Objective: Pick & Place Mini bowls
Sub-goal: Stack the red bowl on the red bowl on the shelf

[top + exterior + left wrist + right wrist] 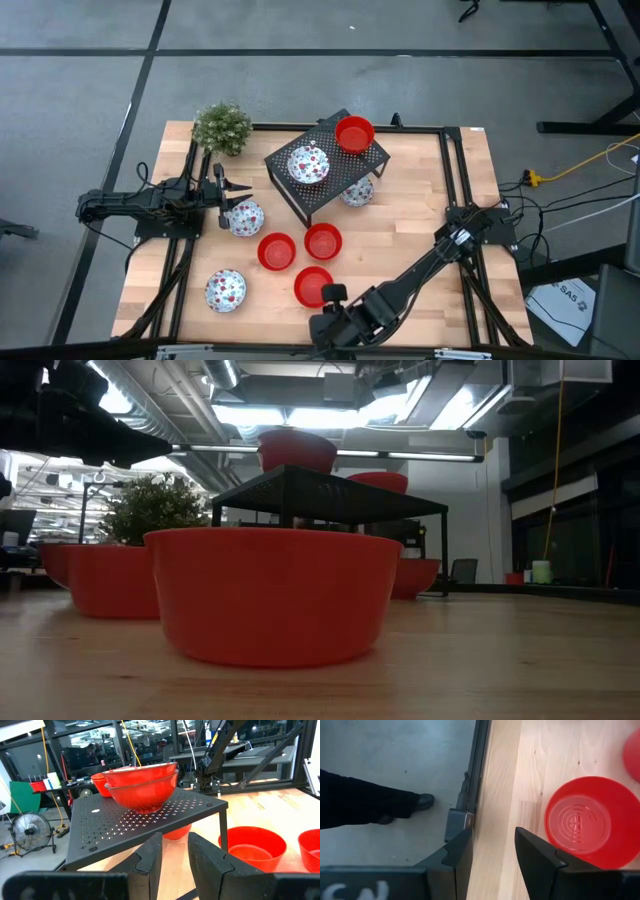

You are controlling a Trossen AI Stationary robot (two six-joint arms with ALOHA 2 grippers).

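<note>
Just ahead of the right gripper (pixel 492 851), close by one fingertip, a plain red bowl (pixel 590 822) sits upright on the wooden table (pixel 520 785) with nothing in it; only moulded rings show on its floor. The jaws stand apart over bare wood at the table's near edge and hold nothing. Beyond that edge, on the grey floor, a person's dark trouser leg and shoe (pixel 415 802) show.

Off to the far side of that gripper, two more empty red bowls (pixel 277 251) (pixel 323 241) sit near each other in mid-table, and a speckled white bowl (pixel 226 290) lies toward the left arm's side, also empty.

The left gripper (pixel 232 192) hangs with its jaws parted and nothing between them, a speckled bowl (pixel 246 217) just beside it on the table. In front of it stands the black perforated rack (pixel 130 822). On the rack's top, nearest this gripper, rests a bowl that is red outside (pixel 141 787); from above it reads as the speckled one (pixel 308 165). It is nested in another bowl. A red bowl (pixel 354 133) sits at the rack's far corner. Under the rack, another speckled bowl (pixel 358 192) peeks out. A small green plant (pixel 222 127) stands at the table's corner, beyond the left gripper.
</note>
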